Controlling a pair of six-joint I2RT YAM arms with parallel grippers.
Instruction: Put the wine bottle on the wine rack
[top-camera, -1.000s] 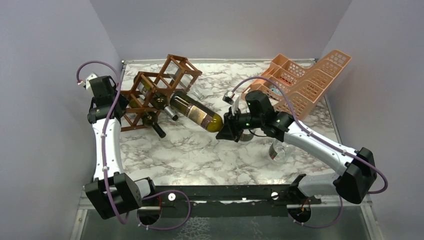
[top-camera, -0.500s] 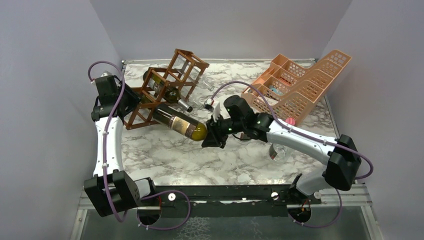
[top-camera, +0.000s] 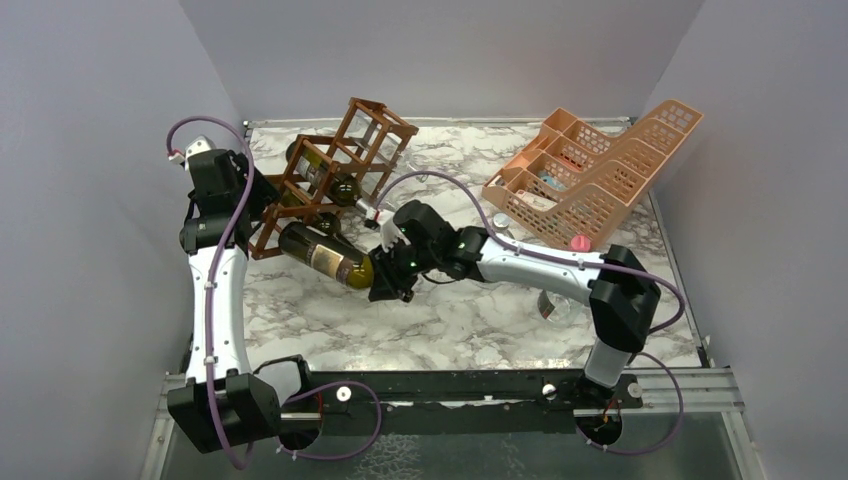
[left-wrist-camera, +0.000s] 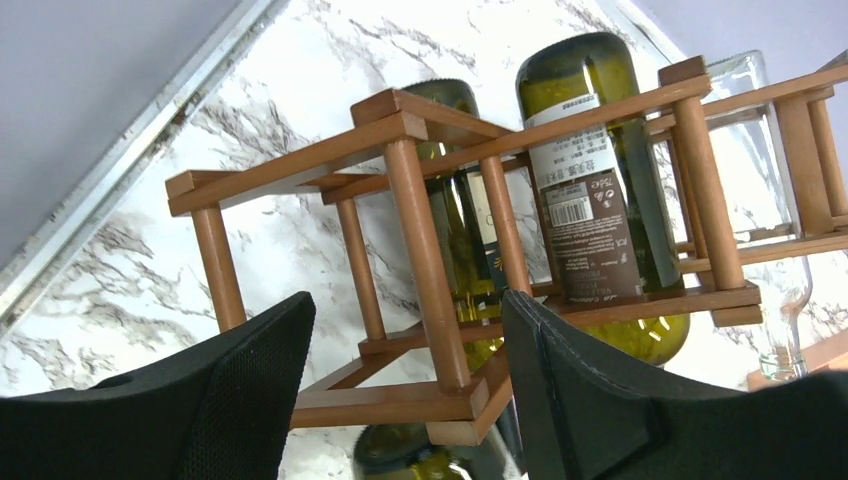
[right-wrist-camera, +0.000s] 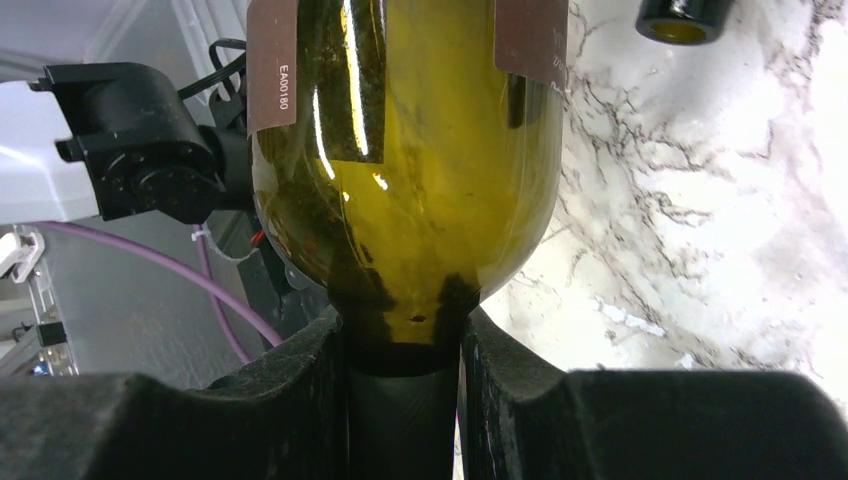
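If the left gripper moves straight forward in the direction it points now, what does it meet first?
The wine rack: one of its wooden posts stands between the fingers of the left gripper, so it would probably press into the frame almost at once. The bottles lie behind the slats.

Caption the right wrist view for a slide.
Right gripper pinches the base of the green wine bottle, with the marble table behind it.
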